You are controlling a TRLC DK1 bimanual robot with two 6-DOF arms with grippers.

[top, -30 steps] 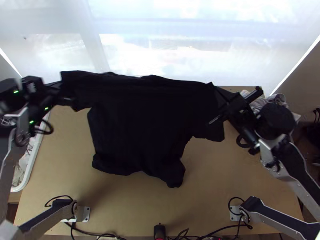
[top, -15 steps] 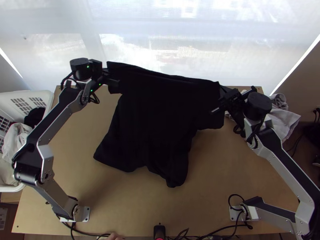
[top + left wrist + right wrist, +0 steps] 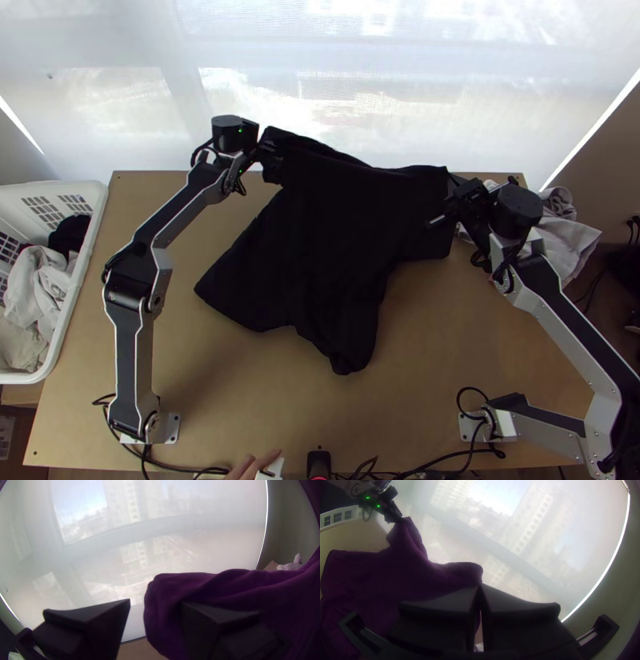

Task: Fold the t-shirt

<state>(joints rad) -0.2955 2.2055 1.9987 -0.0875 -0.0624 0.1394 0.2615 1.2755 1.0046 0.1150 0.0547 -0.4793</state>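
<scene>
The black t-shirt (image 3: pixel 336 240), purplish in the left wrist view (image 3: pixel 260 593), has its far edge at both grippers, with the body slanting down onto the table. At its upper left corner is my left gripper (image 3: pixel 270 157); in its wrist view the gripper (image 3: pixel 155 613) stands open, cloth bunched around one finger and a gap beside the other. My right gripper (image 3: pixel 453 200) is at the upper right corner. Seen from its wrist, the gripper (image 3: pixel 480 588) is shut, with shirt fabric (image 3: pixel 463 573) at the fingertips.
A white basket (image 3: pixel 90 240) with clothes stands left of the table (image 3: pixel 448 344). Light cloths (image 3: pixel 564 240) lie at the right edge behind the right arm. A person's hand (image 3: pixel 246 467) rests at the near edge, beside a black device and cables.
My left gripper has moved right from the far left, bringing its corner of the shirt along, so the far edge sags and the left side slants more. The right gripper has shifted slightly.
</scene>
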